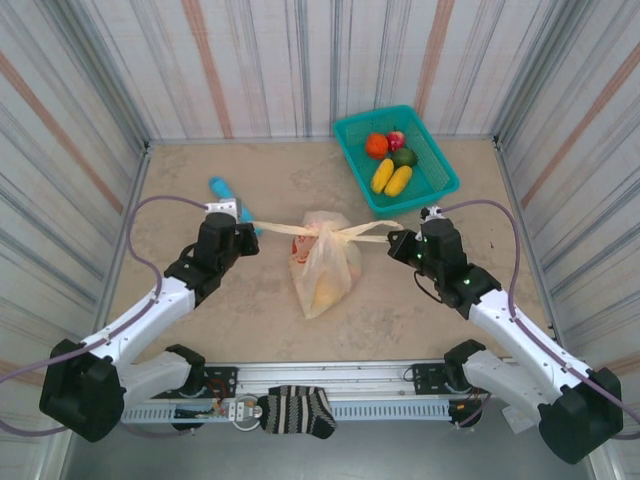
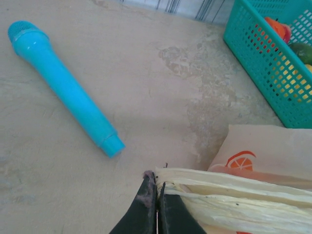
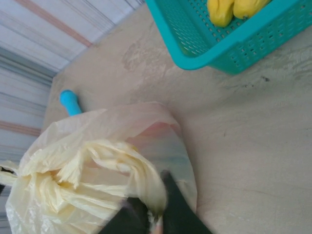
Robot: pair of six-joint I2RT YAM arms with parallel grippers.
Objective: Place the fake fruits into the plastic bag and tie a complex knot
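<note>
Sandy table (image 1: 200,300), striped walls; left gripper (image 2: 157,183) left of the bag (image 1: 322,268), fingers pressed on a twisted handle; right gripper (image 1: 396,240) right of it, seemingly pinching the other; film looks thin, likely slippery, light; best held by the handles; fruits (image 1: 390,170) in basket (image 1: 438,150) beyond bag.

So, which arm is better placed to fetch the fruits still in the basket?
Right, probably. The right gripper sits nearer the teal basket holding the fake fruits; the left gripper is across the plastic bag. Both jaws hold the bag's handles, so it must release first.
</note>
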